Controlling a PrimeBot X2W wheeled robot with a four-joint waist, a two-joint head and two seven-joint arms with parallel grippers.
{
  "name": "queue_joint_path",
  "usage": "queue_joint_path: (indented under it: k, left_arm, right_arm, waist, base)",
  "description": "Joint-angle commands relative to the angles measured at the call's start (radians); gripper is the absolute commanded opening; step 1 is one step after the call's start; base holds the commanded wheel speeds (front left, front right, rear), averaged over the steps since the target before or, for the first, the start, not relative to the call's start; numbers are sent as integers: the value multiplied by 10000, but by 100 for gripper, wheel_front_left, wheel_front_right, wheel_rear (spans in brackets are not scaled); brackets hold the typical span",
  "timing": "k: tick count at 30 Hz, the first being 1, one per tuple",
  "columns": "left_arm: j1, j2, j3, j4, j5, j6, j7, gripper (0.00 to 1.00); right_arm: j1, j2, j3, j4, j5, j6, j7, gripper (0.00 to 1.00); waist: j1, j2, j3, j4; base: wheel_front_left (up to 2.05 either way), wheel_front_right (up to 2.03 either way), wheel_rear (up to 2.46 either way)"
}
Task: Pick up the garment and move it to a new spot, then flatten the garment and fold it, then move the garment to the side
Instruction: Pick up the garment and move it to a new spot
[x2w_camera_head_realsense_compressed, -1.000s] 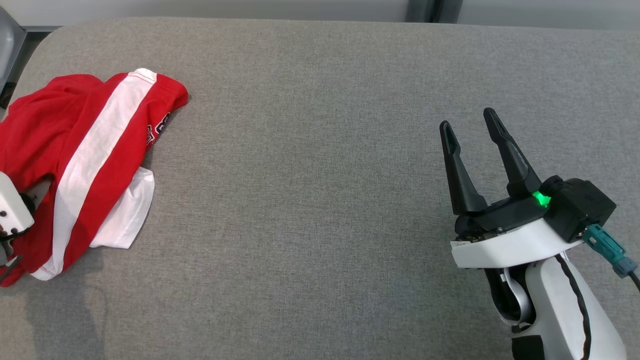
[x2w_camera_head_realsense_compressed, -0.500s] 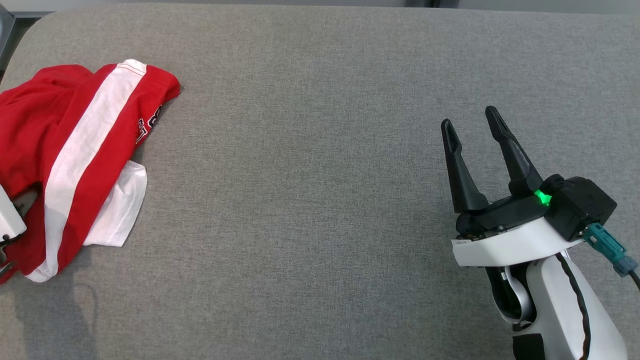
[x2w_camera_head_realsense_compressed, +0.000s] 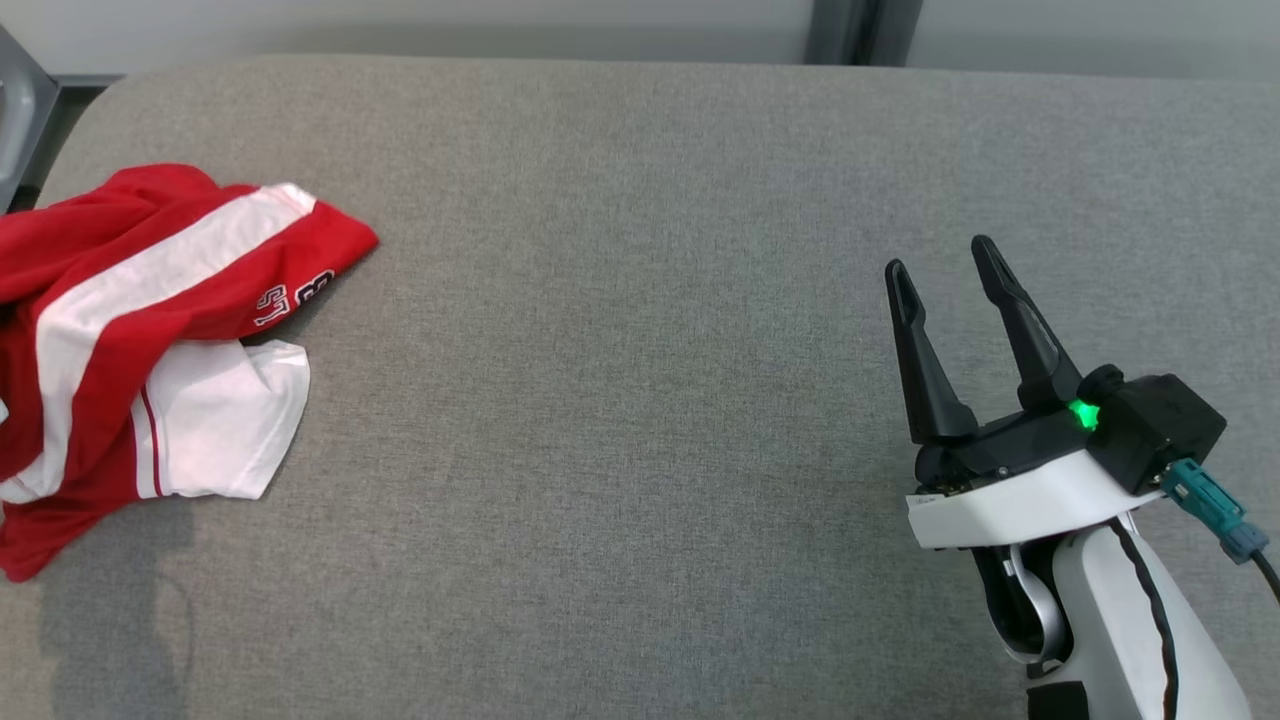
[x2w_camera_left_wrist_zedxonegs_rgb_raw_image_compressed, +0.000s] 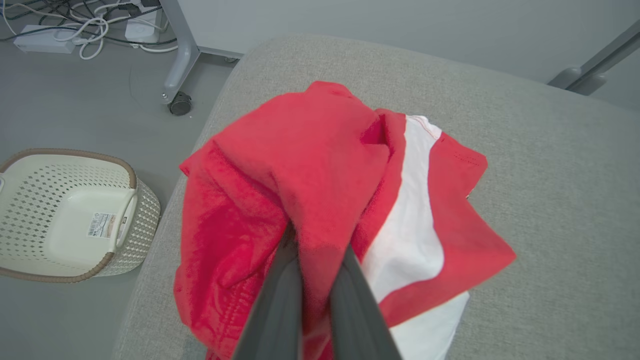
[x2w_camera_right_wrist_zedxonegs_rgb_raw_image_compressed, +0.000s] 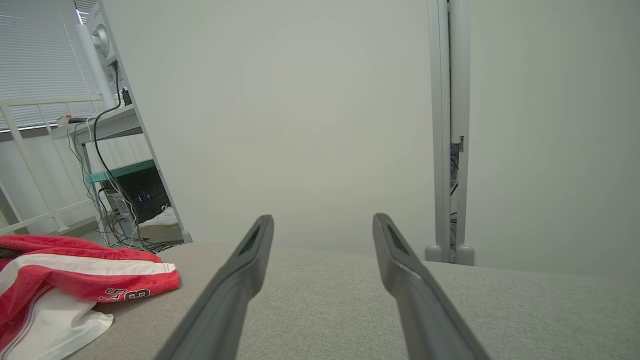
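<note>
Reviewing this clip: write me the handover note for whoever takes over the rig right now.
Left tool: shut on a bunched fold of the red-and-white garment.
Right tool: open, empty, above the grey padded surface, well apart from the garment.
Garment: crumpled near the surface's left end.
Done: grasp made.
Left: carry it to a new spot, flatten, fold, move it aside.

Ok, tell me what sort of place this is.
Probably a robotics lab or test room, not a home: a grey padded worktable holds the garment, loose cables and a power strip lie on the floor, and a computer sits under a desk.
</note>
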Motion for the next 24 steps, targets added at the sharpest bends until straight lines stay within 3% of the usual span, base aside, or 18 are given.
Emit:
queue_joint_path:
  k: [1, 9, 17, 24]
  left_arm:
    - [-139, 120, -96, -100, 89, 3, -96, 0]
    - [-586, 553, -845, -1154, 293, 3, -642, 0]
    - [-919, 869, -1466, -2556, 420, 3, -739, 0]
    - [-1066, 740, -1695, -3633, 595, 39, -782, 0]
  right_arm:
    - [94, -66, -20, 22, 39, 5, -49, 100]
    - [582, -67, -107, 52, 417, 5, -49, 100]
    - [1086, -63, -66, 30, 822, 5, -49, 100]
    - [1362, -64, -194, -37, 899, 5, -49, 100]
  waist:
    - [0, 0, -180, -26]
    - [0, 0, -1069, -329]
    - [0, 0, -1798, -1120]
    - [0, 0, -2104, -1874]
  base:
    - [0, 0, 0]
    - [0, 0, 0]
    - [0, 0, 0]
    - [0, 0, 0]
